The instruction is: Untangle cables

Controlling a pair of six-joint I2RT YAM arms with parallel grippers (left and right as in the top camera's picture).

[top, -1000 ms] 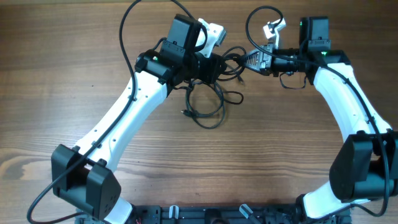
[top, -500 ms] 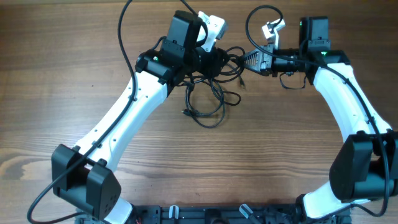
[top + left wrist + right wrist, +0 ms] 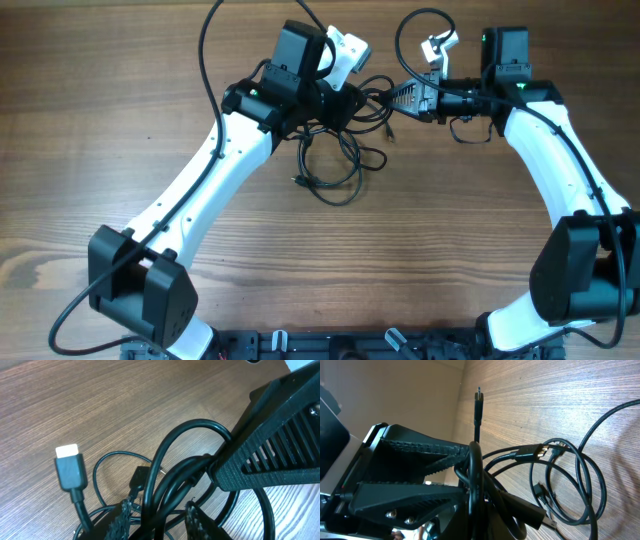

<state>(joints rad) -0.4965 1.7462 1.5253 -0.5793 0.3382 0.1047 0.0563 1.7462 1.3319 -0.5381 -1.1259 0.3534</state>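
Note:
The cables [image 3: 335,165] are thin black cords looped in a tangle on the wooden table, with strands running up between both grippers. My left gripper [image 3: 352,100] has a bundle of strands between its fingers; in the left wrist view its fingertips [image 3: 157,520] bracket the cables [image 3: 170,455]. My right gripper [image 3: 398,97] faces it from the right and grips the same bundle; its ribbed black fingers [image 3: 260,445] also show in the left wrist view. In the right wrist view the cables [image 3: 570,475] loop over the table beyond my right gripper [image 3: 485,510].
A black flat plug with a silver tip [image 3: 70,472] sticks up in the air left of the bundle. A thin plug end [image 3: 478,402] sticks up in the right wrist view. The arms' own thicker black wires [image 3: 415,25] arc over the back of the table.
The left wrist has shifted slightly to the right and turned a little. The cable loops and the right arm look the same.

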